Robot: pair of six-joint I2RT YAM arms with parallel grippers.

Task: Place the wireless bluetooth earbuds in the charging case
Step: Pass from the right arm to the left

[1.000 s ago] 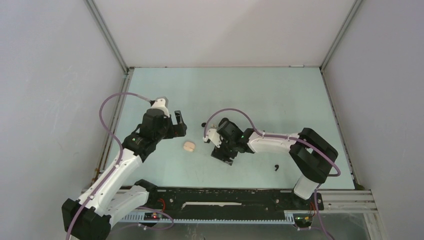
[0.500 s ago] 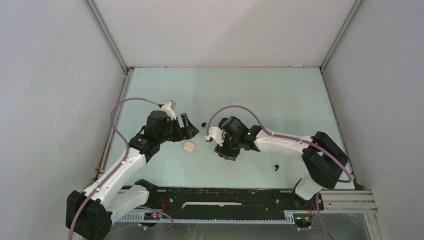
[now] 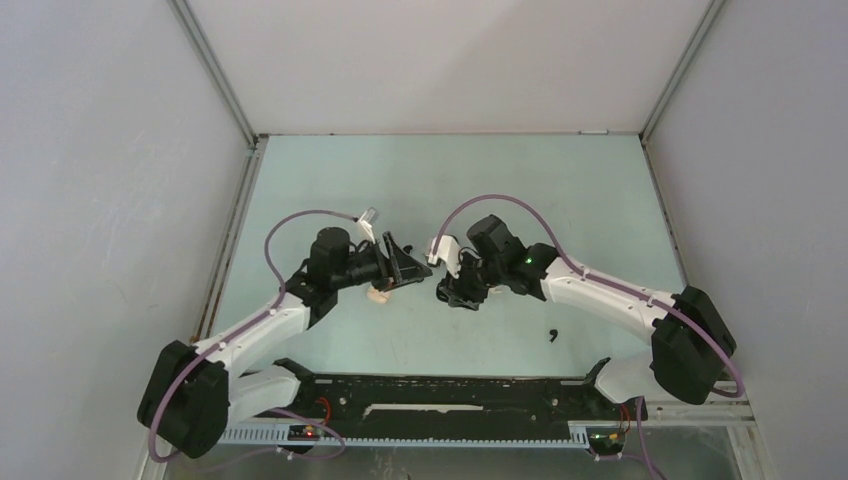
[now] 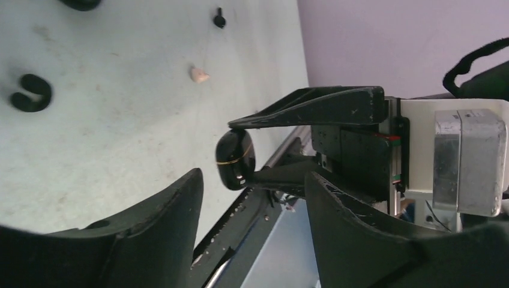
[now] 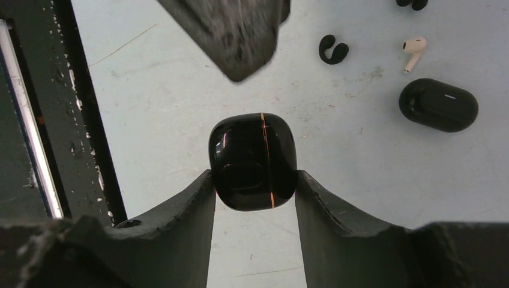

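1. Charging case (image 5: 252,161) sits pinched between the fingers of the right gripper (image 5: 253,180); the left gripper (image 4: 252,177) has its jaws apart, holding nothing.
2. We see table (image 5: 390,198) spreading beyond it, a dark rail (image 5: 90,120) bordering one side.
3. It is closed, glossy black and gold-seamed; a black earbud (image 5: 333,49) and a white earbud (image 5: 414,51) lie loose beyond.

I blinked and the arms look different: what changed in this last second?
The left claw swung in toward the middle, open, and now faces the right claw. The right claw closed on the glossy black charging case and holds it up off the table. The cream case on the table and the lone black earbud near the right arm stayed put.
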